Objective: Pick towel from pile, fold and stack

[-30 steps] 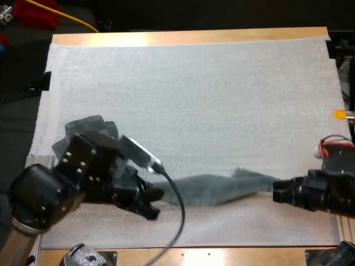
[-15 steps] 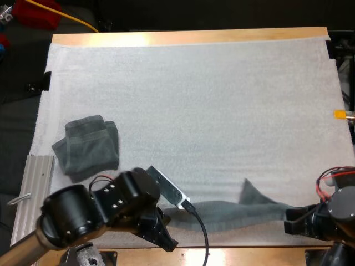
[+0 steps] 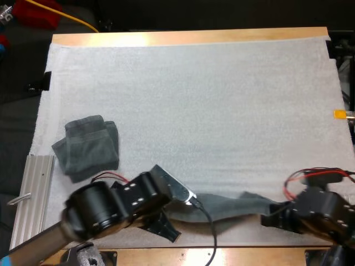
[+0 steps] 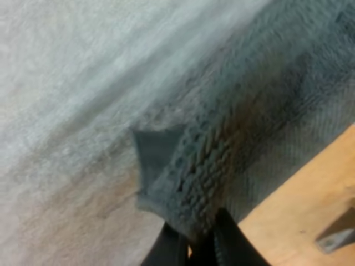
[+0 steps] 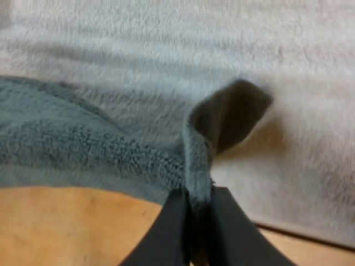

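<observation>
The towel (image 3: 233, 204), dark grey-green, lies drawn out in a long, narrow band across the lower middle of the high view, close to the near edge of the white mat (image 3: 194, 100). Its middle is rumpled, with a small fold raised near its right end. Both ends are hidden in that view under the arms that hold them.

The left gripper (image 3: 169, 231) sits at the band's left end, in the lower left of the high view. In the left wrist view its fingers (image 4: 169, 249) are pinched on the towel's thick hemmed edge, with a small corner flap turned up just beyond them. The cloth there appears to hang past the mat over bare wood, though the blur makes this hard to judge.

The right gripper (image 3: 270, 213) is at the band's right end, lower right. In the right wrist view its fingers (image 5: 172, 227) are pressed on a raised corner of the towel from both sides, and only their tips are in frame.

A folded towel (image 3: 87, 145) rests on the mat at the left, well apart from the band. A metal rail (image 3: 39, 194) lies beside the mat's left edge, cut off below by the left arm. The wooden table (image 3: 188, 37) shows along the far side.
</observation>
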